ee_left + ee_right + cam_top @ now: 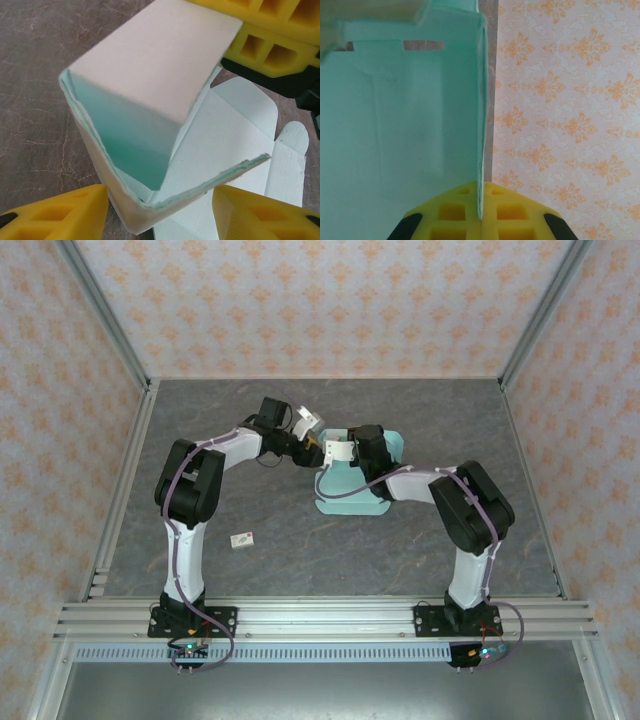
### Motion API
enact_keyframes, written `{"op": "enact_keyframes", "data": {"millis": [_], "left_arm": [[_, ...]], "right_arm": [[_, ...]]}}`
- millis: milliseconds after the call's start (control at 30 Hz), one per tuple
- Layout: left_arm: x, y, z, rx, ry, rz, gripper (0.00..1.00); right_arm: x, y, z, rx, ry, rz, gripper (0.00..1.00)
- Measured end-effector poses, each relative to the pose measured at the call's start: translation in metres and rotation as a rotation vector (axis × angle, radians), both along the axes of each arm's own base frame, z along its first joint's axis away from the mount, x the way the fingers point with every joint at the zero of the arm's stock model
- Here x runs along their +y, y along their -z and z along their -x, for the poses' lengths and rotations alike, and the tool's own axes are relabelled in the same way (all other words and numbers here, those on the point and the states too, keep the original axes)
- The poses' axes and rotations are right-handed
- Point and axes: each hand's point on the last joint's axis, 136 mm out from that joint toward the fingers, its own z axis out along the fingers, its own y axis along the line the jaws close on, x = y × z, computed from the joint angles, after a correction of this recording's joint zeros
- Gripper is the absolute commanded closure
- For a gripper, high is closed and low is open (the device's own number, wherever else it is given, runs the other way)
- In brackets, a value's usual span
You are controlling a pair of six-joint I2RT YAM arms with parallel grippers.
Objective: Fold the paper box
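The paper box (352, 480) lies near the middle of the tabletop (450, 430), between the 2 arms. It is a half-formed mint-blue sheet, with part flat on the grey surface and part lifted off it. In the left wrist view, 1 panel is bent into a sharp V with a pale outer face and a mint inner face, and its cut edges show thin and slightly fuzzy.

The right fingers (460, 217) are together, clamped on the edge of an upright panel that runs straight up from between them. The left fingers (60, 215) stand apart astride the bottom of the V. I cannot tell whether they press the card or only bracket it.

The material looks like very light, thin cardboard. It should be stiff enough across a panel to stand up, yet willing to hinge along its scored lines. It will likely crease permanently or crush if squeezed mid-panel, and it may slide on the smooth tabletop when pushed.

The safest holds appear to be near the scored folds and panel edges. 1 set of fingers would anchor a wall while the other turns a flap.

A small white tag (241, 538) lies well apart, nearer the left arm's base.
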Motion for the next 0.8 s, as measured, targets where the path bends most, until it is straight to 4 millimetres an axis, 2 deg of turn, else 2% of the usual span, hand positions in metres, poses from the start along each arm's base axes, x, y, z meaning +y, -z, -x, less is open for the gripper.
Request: {"op": "enact_keyframes", "data": {"millis": [233,533,800], "left_arm": [[-0.003,0.003,0.000,-0.010,-0.010,-0.022,0.47],[-0.002,0.021,0.009,0.005,-0.064,-0.045,0.51],[0.001,0.019,0.006,-0.011,-0.120,-0.079,0.53]], "right_arm": [[-0.002,0.001,0.000,-0.026,0.006,-0.010,1.00],[-0.001,0.001,0.008,-0.057,0.000,-0.028,1.00],[0.002,0.002,0.016,-0.087,-0.001,-0.039,1.00]]}}
